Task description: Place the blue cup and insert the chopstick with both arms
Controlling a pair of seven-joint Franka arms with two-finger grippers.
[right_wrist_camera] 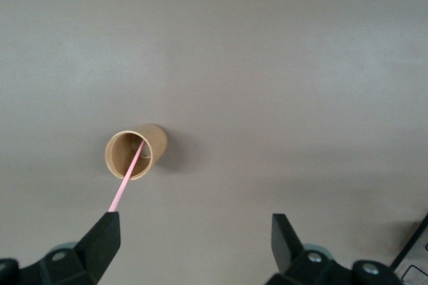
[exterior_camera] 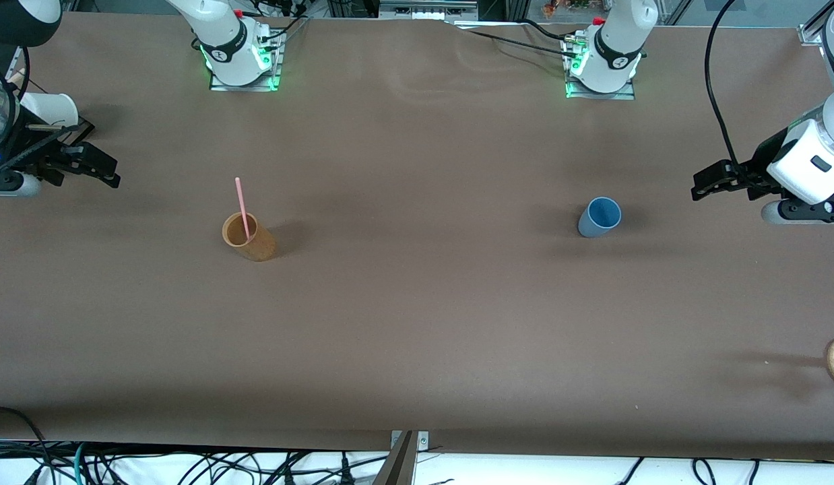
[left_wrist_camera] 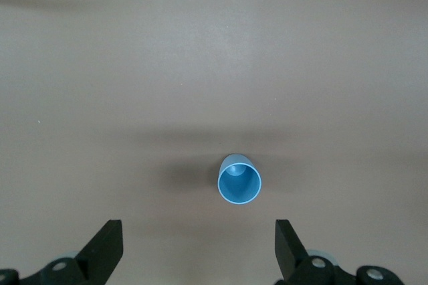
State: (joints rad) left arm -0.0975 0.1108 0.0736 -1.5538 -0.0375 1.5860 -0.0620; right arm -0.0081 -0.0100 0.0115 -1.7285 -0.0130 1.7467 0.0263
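Left tool (exterior_camera: 701, 188) spread, empty — blue cup (exterior_camera: 599, 217) upright, apart; right tool (exterior_camera: 107, 172) spread — chopstick (exterior_camera: 242, 207) in tan cup (exterior_camera: 248, 238).

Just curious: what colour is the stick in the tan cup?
Pink chopstick; clearest in the front view.

blue cup (exterior_camera: 599, 217): light-blue tumbler, upright, empty, toward the left arm's end of the table | chopstick (exterior_camera: 242, 207): thin pink stick, leaning inside the tan cup (exterior_camera: 248, 237), toward the right arm's end
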